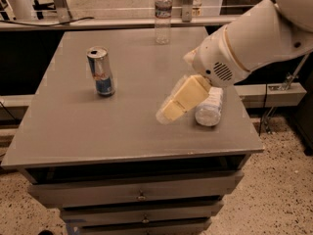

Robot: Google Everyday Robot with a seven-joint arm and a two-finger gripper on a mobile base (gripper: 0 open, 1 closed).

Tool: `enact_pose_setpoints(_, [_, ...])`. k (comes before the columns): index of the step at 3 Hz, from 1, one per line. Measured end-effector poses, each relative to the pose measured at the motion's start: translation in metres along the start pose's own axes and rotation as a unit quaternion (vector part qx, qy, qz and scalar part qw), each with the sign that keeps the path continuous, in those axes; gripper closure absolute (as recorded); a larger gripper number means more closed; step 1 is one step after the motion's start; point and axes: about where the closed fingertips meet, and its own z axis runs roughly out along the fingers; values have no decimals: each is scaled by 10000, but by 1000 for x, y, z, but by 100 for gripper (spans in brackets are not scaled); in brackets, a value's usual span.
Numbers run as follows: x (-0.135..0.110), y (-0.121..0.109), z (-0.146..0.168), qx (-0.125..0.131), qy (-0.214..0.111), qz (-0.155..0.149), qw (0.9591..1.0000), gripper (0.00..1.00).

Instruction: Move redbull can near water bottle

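Note:
The redbull can (100, 71), silver and blue with a silver top, stands upright on the left part of the grey table (117, 131). The water bottle (163, 13), slim and clear with a white cap and a dark label band, stands upright at the table's far edge. My gripper (172, 106) hangs over the middle right of the table on the white arm (254, 38). It is to the right of the can and apart from it, and nothing shows in it.
A wider clear bottle (210, 107) with a pale label lies on its side near the table's right edge, partly behind my gripper. Drawers (139, 196) run under the front edge. A counter rail (122, 22) stands behind the table.

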Motion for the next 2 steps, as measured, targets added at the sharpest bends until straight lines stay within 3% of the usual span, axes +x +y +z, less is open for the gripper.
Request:
enact_pose_setpoints(1, [-1, 0, 0, 3, -8, -12, 10000, 0])
enact_pose_setpoints(2, [-14, -8, 25, -29, -297, -221, 9993, 0])
